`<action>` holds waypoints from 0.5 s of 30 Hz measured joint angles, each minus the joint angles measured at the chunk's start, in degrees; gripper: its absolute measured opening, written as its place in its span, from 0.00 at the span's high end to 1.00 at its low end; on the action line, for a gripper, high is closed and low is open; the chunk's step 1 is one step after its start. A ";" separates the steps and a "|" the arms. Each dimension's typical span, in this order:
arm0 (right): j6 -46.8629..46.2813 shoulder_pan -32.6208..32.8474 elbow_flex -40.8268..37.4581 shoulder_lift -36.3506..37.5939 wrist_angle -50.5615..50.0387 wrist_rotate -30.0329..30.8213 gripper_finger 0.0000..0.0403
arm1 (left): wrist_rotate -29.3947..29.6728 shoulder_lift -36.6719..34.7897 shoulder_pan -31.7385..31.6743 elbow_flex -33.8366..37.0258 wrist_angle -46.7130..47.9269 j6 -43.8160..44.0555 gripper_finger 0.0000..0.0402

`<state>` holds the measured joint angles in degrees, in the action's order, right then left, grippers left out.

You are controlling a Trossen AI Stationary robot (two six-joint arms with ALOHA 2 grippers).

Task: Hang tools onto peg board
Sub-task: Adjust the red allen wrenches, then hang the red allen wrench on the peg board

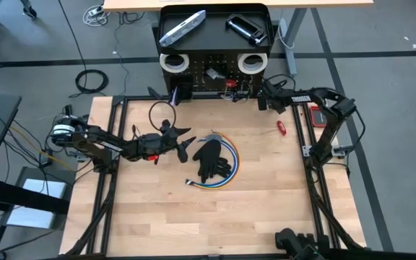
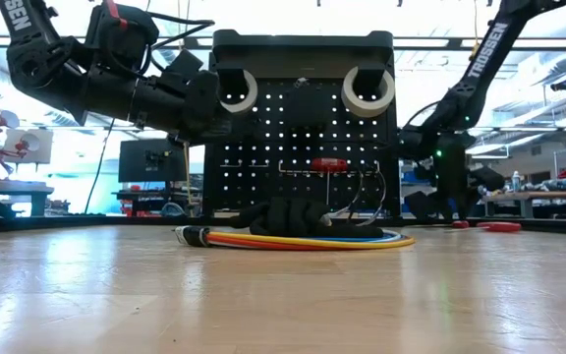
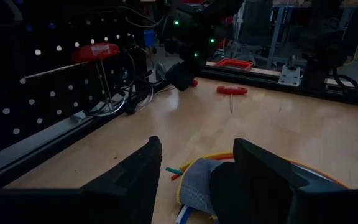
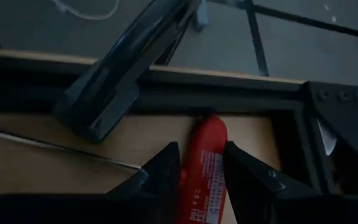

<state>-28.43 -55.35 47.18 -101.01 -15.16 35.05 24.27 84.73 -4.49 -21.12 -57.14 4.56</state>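
The black peg board [image 1: 215, 72] stands at the table's far edge. It carries two white tape rolls [image 1: 173, 62] [image 1: 251, 63], and a silver flat bar [image 1: 183, 29] and a black clamp [image 1: 246, 27] lie on its tray top. A red T-handled tool [image 3: 95, 51] hangs on the board's face. My right gripper [image 1: 261, 97] is low at the board's right foot, part open around a red-handled tool [image 4: 207, 168]. My left gripper [image 1: 186, 142] hovers open, left of the black gloves [image 1: 211, 160] that lie on coiled coloured cables [image 2: 293, 238]. Another red-handled tool [image 1: 282, 128] lies flat on the table. My right gripper has the red handle [image 4: 205, 155] between its two fingers, which lie along it. The handle's free end [image 4: 213, 124] sticks out past the fingertips toward the black frame rail. A thin metal shaft [image 4: 55, 146] runs off sideways from it. The tool rests on the table.
A black frame rail [image 1: 305, 137] borders the wooden table on the left, right and far sides. A red box [image 1: 316, 114] sits just outside the right rail. A black cable loop [image 1: 161, 112] sticks up from my left gripper's arm. The table's near half is bare wood.
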 joint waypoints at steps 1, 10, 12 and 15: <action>-0.10 0.12 0.72 -0.02 -1.75 -0.29 0.67 | 0.02 0.00 0.00 0.00 0.00 0.00 0.48; -0.11 2.80 1.96 2.76 -16.74 -12.74 0.70 | 0.02 0.00 0.00 0.00 -0.42 0.11 0.48; 0.03 5.86 1.84 4.23 -21.71 -13.93 0.71 | -1.24 0.00 0.00 0.00 -0.44 -0.13 0.48; 0.09 12.77 1.32 7.10 -28.19 -16.16 0.73 | -9.70 0.00 0.10 -0.21 0.00 -2.73 0.48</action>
<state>-28.34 -42.58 48.50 -93.91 -43.35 18.89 14.58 84.73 -4.39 -21.34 -57.15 1.83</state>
